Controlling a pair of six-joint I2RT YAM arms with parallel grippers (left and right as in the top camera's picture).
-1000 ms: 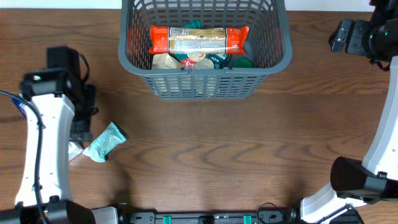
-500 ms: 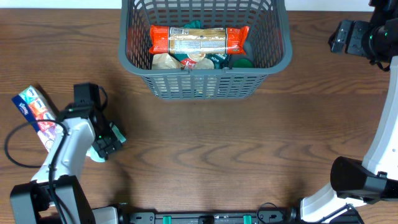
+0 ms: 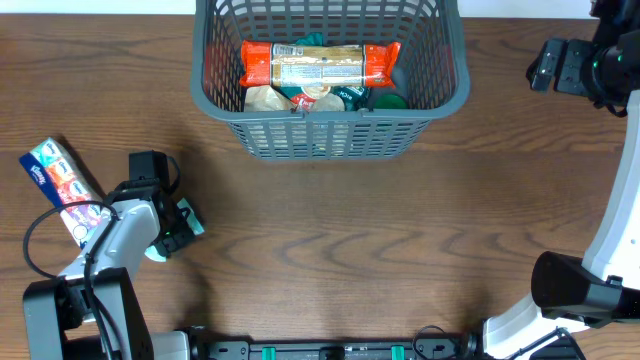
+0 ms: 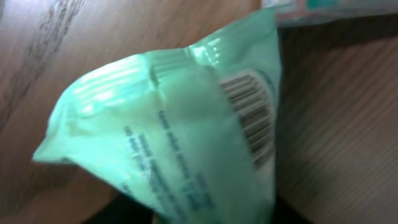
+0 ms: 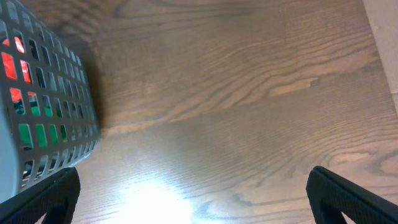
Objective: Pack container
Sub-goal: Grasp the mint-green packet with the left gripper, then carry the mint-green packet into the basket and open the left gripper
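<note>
The container is a dark grey slotted basket at the table's far middle, and its side wall also shows in the right wrist view as the container. A red and tan packet lies on top of other packs inside it. A pale green packet fills the left wrist view and runs down between the two dark fingers. My left gripper sits low over that green packet at the left front, closing on it. My right gripper hangs open over bare wood right of the basket, nothing between its fingers.
A blue printed tissue pack lies on the table just left of the left arm. Its edge shows at the top of the left wrist view as the tissue pack. The right arm's base stands at the front right.
My left arm swung right and down onto the green packet, uncovering the tissue pack. Its jaws have since closed in on the packet. The right arm has not moved.
</note>
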